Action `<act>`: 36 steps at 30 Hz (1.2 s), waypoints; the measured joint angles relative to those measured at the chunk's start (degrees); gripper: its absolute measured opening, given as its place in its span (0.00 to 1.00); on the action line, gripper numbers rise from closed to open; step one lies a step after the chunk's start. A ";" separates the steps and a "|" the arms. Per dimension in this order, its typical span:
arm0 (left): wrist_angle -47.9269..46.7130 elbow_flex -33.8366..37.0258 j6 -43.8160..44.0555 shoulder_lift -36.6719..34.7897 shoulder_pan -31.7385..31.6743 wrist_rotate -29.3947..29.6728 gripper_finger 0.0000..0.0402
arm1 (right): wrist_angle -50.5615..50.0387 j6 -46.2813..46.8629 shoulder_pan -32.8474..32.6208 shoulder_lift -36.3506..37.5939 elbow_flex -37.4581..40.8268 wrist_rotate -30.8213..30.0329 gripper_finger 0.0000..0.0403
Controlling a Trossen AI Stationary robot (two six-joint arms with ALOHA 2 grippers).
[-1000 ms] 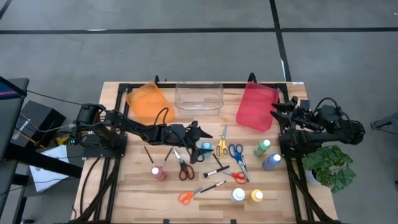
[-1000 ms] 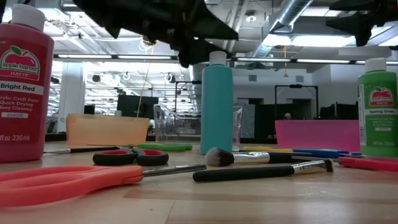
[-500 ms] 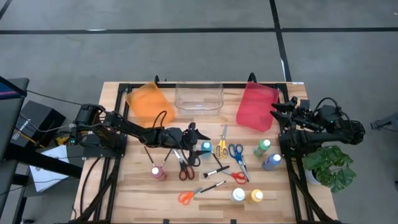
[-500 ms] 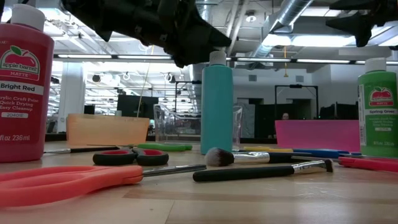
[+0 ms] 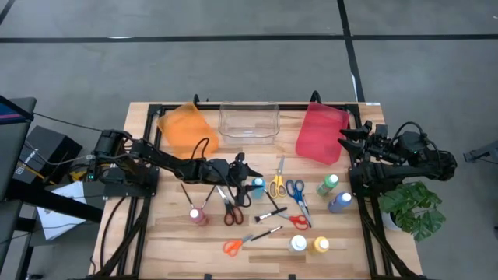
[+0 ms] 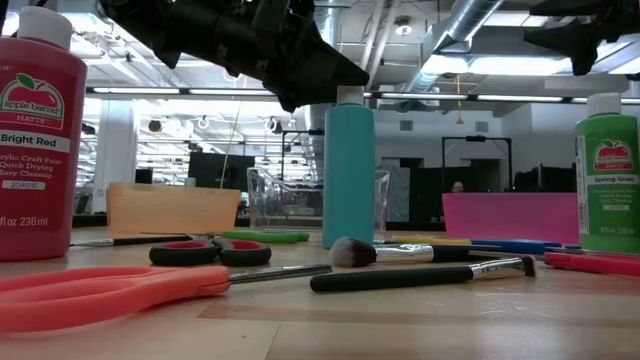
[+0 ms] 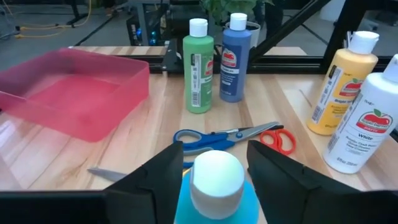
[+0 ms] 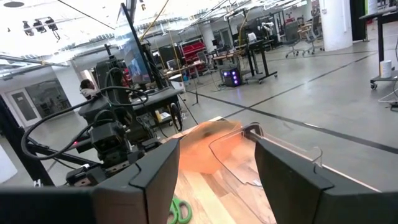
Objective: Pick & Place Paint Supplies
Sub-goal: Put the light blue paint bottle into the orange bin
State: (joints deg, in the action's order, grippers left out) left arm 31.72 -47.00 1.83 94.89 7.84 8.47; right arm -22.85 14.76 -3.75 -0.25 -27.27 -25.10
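A teal paint bottle (image 5: 257,185) with a white cap (image 7: 216,180) stands upright on the table's middle, also in the low view (image 6: 349,170). My left gripper (image 7: 214,149) reaches in from the table's left, nearly level. It is open, one finger on each side of the cap, and a thin gap shows on both sides. In the high view it (image 5: 250,177) hides part of the bottle. My right gripper (image 5: 342,140) waits open above the table's right edge, next to the red bin.
Green (image 5: 327,184), blue (image 5: 339,202), white (image 5: 298,243), yellow (image 5: 320,246) and red (image 5: 198,215) bottles stand around. Several scissors (image 5: 296,190) and brushes (image 5: 270,214) lie near the teal bottle. Orange (image 5: 185,128), clear (image 5: 249,122) and red (image 5: 321,132) bins line the far edge.
My left gripper's fingers have drawn closer together around the teal bottle's cap. The bottle has stayed upright where it was.
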 joint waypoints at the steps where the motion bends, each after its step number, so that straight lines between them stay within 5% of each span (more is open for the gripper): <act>1: -0.29 0.00 0.00 0.00 0.00 -0.02 0.46 | 0.00 -0.17 0.00 0.00 0.00 0.00 0.52; 12: -1.81 -0.03 0.08 -0.01 -0.04 -0.16 0.65 | -0.04 -0.33 0.00 0.00 0.00 0.00 0.52; 36: -2.24 -0.04 0.55 -0.02 -2.34 -5.07 0.30 | -1.87 -0.24 0.00 -0.01 0.00 -0.05 0.52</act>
State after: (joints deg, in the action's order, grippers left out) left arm 29.47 -47.05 2.37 94.87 5.50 3.40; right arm -24.73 14.53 -3.75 -0.26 -27.27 -25.15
